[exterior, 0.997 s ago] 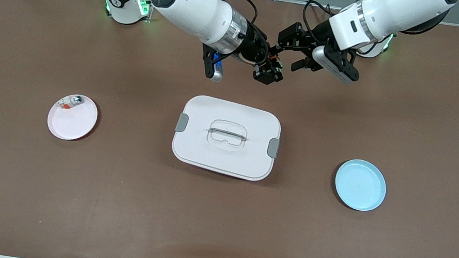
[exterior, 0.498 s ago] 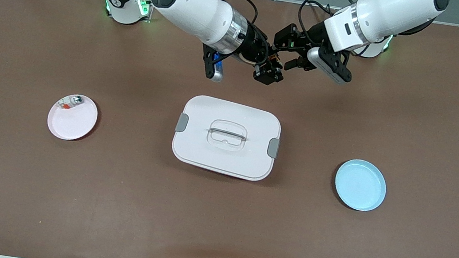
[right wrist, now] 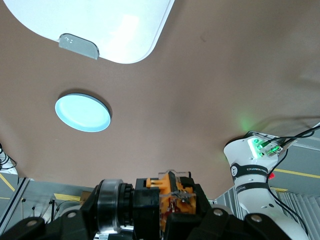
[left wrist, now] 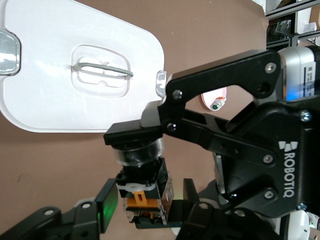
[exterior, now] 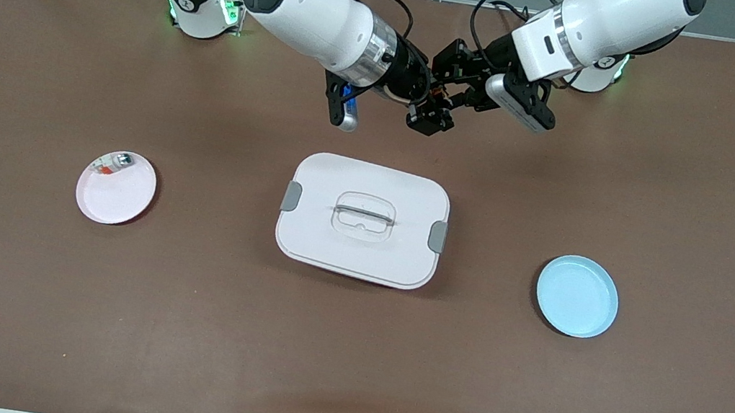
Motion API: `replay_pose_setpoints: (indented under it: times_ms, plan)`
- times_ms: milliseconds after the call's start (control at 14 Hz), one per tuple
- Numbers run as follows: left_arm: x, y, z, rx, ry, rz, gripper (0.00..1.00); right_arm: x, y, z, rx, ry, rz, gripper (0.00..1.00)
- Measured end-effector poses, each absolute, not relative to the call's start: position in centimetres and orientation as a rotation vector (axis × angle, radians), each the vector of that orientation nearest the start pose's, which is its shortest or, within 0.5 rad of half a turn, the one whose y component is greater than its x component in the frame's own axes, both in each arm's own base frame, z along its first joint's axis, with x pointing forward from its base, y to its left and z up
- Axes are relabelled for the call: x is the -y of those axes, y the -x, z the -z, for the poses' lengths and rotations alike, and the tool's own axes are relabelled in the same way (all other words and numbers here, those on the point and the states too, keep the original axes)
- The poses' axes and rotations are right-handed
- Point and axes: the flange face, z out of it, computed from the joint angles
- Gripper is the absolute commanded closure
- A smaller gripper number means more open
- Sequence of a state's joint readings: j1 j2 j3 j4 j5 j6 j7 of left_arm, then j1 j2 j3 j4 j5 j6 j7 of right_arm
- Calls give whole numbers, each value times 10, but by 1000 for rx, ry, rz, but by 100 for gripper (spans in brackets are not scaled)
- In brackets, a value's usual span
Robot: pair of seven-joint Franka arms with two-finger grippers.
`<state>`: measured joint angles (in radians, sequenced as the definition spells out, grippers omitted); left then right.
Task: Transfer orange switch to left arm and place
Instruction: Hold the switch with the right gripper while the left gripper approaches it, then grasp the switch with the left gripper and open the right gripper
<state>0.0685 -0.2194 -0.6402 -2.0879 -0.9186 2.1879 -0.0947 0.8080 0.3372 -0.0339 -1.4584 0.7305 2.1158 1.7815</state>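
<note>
Starting at the right arm's end of the brown table (exterior: 343,370), you see a pink plate (exterior: 115,196) carrying a small silvery part (exterior: 116,161). The right gripper (exterior: 431,112) hangs over bare table between the bases and the white box (exterior: 320,232), pinched tight on the orange switch (left wrist: 145,186) at its cap end. The switch's long axis runs from one gripper to the other, its orange-marked end pointing into the left gripper (left wrist: 149,216). That gripper's fingers (left wrist: 107,214) flank the switch narrowly, with a gap showing on one side. The box lies nearer the front camera, well apart from both grippers. A blue plate (exterior: 577,296) sits toward the left arm's end, with open tabletop all around it.
</note>
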Motion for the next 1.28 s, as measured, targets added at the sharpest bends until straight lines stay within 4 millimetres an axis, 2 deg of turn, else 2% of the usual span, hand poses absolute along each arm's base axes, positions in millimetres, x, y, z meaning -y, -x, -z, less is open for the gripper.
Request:
replay_pose_setpoints:
  times_ms: [71,214,356,427,570,712,854,926,997,1282]
  plan:
    - [329,-423,-535,56,-2403,-58,67,-510,-474,-536,-1541,2042,-736,72]
    - [327,-427,-533,39,-2387,-53,85,-509,-475,-536,-1543,2033,-729,72]
    - [326,-428,-532,31,-2381,-49,96,-509,-476,-536,-1544,2031,-727,72]
    - [326,-428,-532,31,-2380,-48,100,-509,-476,-536,-1544,2031,-727,72]
    - [326,-429,-531,32,-2379,-46,100,-509,-477,-535,-1546,2031,-727,70]
    - [326,-430,-530,39,-2378,-46,100,-509,-477,-535,-1547,2030,-726,53]
    - [326,-431,-530,45,-2377,-49,100,-509,-478,-535,-1547,2027,-724,17]
    - [326,-431,-530,48,-2377,-51,100,-509,-478,-535,-1547,2026,-723,6]
    - [326,-431,-529,75,-2378,-59,100,-509,-477,-536,-1546,2025,-725,0]
    - [324,-434,-520,148,-2397,-73,100,-511,-477,-544,-1539,2021,-729,0]
